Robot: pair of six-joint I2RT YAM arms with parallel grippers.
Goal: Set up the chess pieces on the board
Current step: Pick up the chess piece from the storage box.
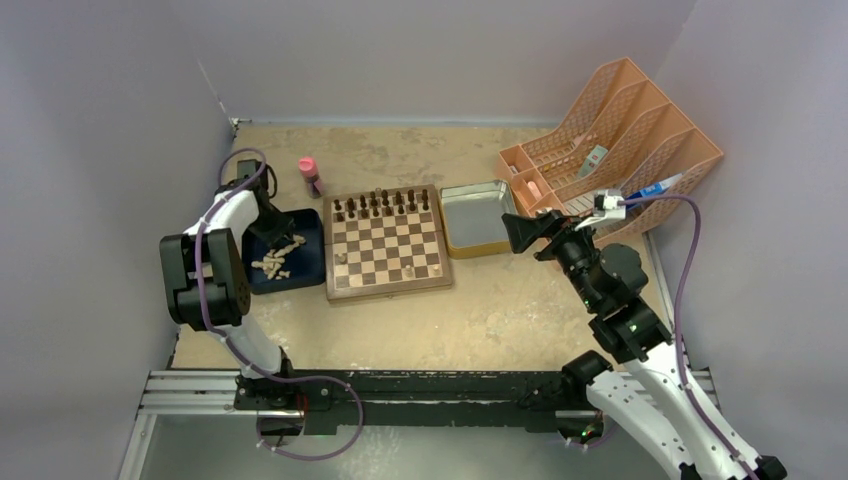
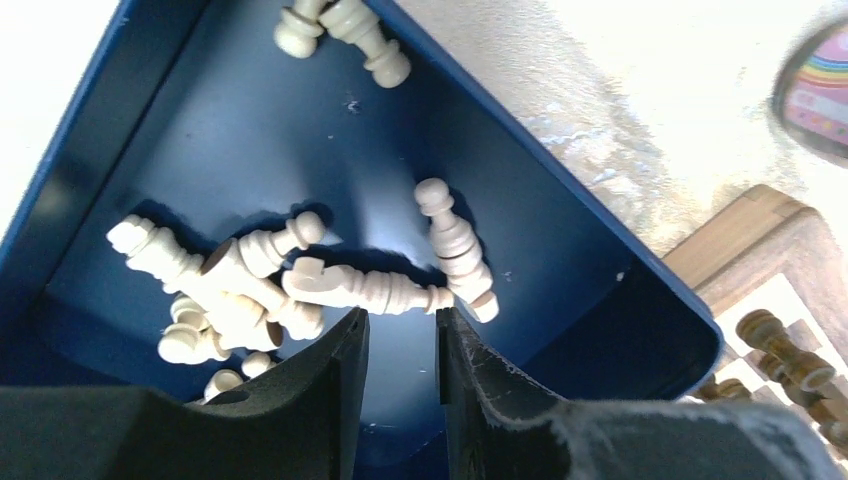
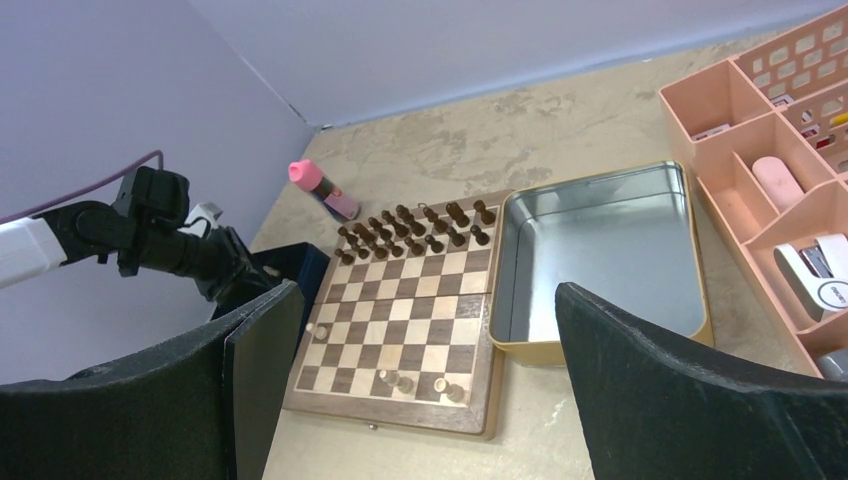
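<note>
Left of the board [image 1: 388, 245] in the top view, a blue tray [image 1: 312, 272] holds a heap of pale pieces [image 1: 278, 258]. The left arm leans over the tray and hides its own tips there.

From the left wrist, the left fingers [image 2: 352, 345] hang low over the tray floor with a narrow gap between them. Nothing is in the gap; bare blue shows through it. Lying pieces rest just beyond the tips, and several at lower left are partly hidden behind one finger. Two more are cut off by the top edge. A board corner at lower right and the bottle [image 2: 815, 95] at upper right are both blurred.

From the right wrist, dark pieces [image 3: 410, 228] fill the board's two far rows. A few pale pieces stand on the near rows, too small to tell their kind. The right fingers [image 3: 262, 335] stand wide apart and empty above the surface [image 1: 500, 310]. One of them covers the near corner of the tin [image 3: 600, 250]. The organiser [image 3: 760, 150] is cut off at the right edge.
</note>
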